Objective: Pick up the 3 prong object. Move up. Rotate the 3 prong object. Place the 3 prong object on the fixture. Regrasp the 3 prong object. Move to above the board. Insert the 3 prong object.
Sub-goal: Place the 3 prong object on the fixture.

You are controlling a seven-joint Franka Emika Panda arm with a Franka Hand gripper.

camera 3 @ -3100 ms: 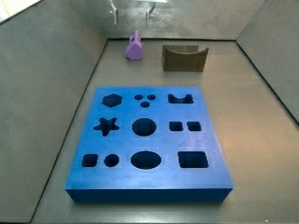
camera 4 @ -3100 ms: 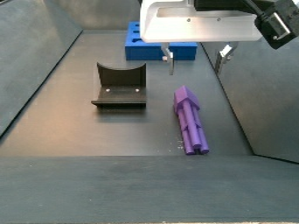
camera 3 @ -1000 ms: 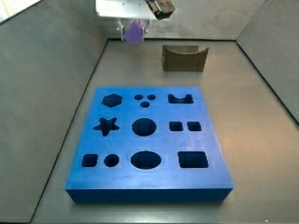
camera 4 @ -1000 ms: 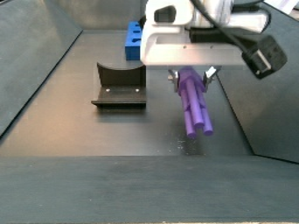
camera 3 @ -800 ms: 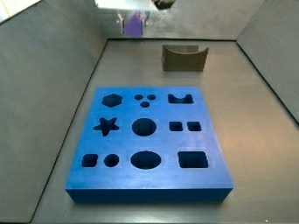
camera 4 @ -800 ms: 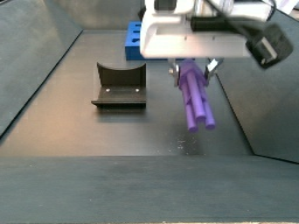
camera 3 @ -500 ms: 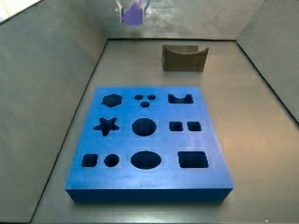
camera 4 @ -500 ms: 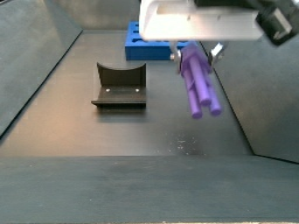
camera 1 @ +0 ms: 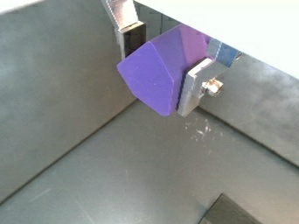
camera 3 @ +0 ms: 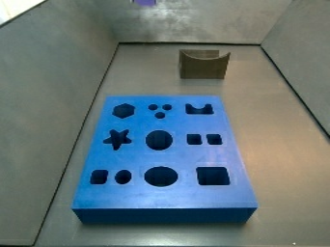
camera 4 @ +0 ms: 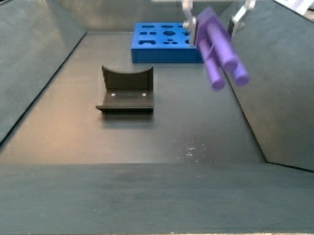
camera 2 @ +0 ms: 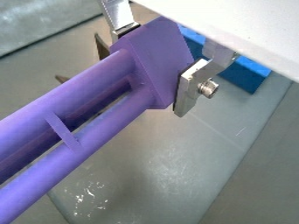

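Observation:
My gripper (camera 4: 218,16) is shut on the 3 prong object (camera 4: 221,48), a light-purple elongated piece, and holds it high above the floor, long axis roughly level. In both wrist views the silver fingers (camera 1: 197,84) clamp its block end (camera 1: 152,74); its long prongs (camera 2: 70,140) run away from the gripper (camera 2: 152,54). In a side view only its tip (camera 3: 146,3) shows at the top edge. The dark olive fixture (camera 4: 125,90) (camera 3: 203,64) stands on the floor, apart and below. The blue board (camera 3: 161,154) (camera 4: 166,41) lies flat with its cut-outs.
Grey walls enclose the floor on both sides (camera 4: 276,92) (camera 3: 58,87). The board's corner (camera 2: 239,70) shows beyond the gripper in a wrist view. Small white specks mark the floor (camera 4: 188,150) below the held piece.
The gripper closed on the 3 prong object on the floor and has lifted it steadily; it has risen almost out of the top of a side view.

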